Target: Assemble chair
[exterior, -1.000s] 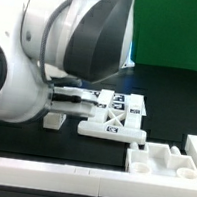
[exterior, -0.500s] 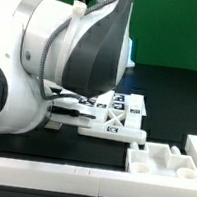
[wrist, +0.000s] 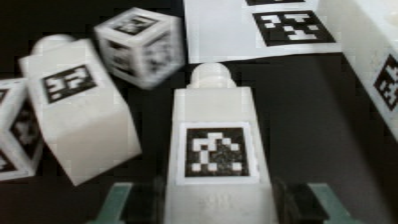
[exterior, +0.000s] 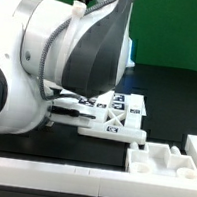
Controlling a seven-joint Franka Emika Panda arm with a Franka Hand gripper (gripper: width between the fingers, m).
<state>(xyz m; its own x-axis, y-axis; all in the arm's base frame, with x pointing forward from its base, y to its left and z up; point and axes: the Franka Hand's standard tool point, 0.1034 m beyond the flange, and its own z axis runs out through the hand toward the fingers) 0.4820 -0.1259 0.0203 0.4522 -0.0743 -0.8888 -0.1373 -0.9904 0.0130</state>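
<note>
The step in hand looked to be the pick-up of one chair leg (wrist: 217, 140). In the wrist view the gripper (wrist: 222, 203) straddled the leg's tagged end. Its jaws stood partway open, with a thin dark gap on each side, so nothing was held yet. The leg lay flat on the black table (exterior: 177, 102), with its rounded peg pointing away from the gripper.

The next move, as I judge it, called for an even squeeze on the leg's two long flanks. A straight lift would come after that, before any turn, so the peg would clear its neighbours.

Room was tight on one side. A second leg (wrist: 75, 110) lay just beside the first, angled and apart from it by a narrow strip of table. A tagged block (wrist: 139, 45) stood near that leg's far end. A flat white tagged piece (wrist: 267, 28) lay just beyond the peg. The other flank had bare table.

In the exterior view the arm (exterior: 60, 71) filled the frame's left and centre and hid the grasp. White edge blocks (exterior: 164, 158) sat at the lower right, close to the parts. The table at the upper right lay open and offered the freest path.
</note>
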